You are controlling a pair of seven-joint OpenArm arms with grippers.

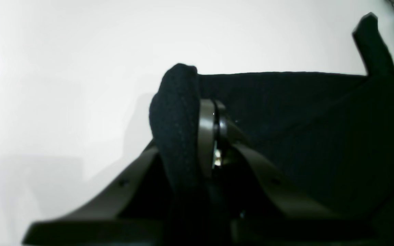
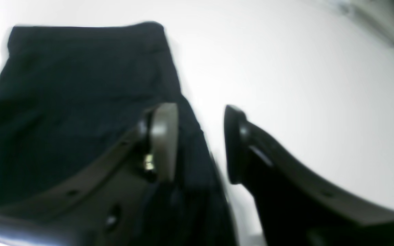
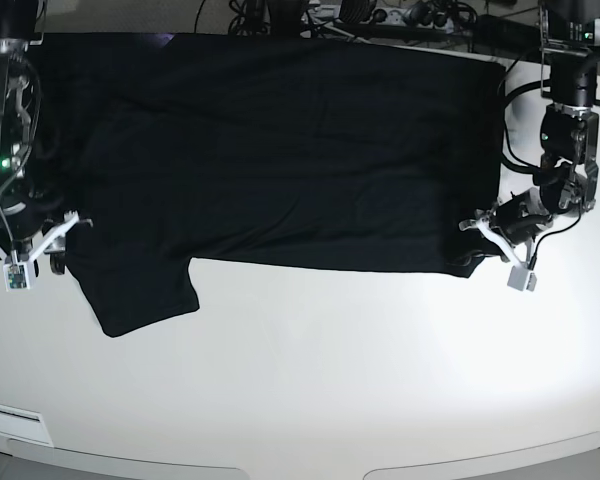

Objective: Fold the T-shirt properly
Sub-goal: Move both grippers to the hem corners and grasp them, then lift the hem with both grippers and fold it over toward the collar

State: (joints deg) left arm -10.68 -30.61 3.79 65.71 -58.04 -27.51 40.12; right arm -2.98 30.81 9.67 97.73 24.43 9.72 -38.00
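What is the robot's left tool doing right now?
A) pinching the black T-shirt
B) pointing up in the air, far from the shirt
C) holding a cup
A: the left tool is shut with a fold of the black T-shirt bunched between its fingers.

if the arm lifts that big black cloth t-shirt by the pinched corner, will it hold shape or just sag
The black cloth T-shirt will probably sag: it bunches limply where the left gripper is shut on it. Spread wide over the white table, most would likely drag. The knit looks grippy, so slipping seems unlikely.
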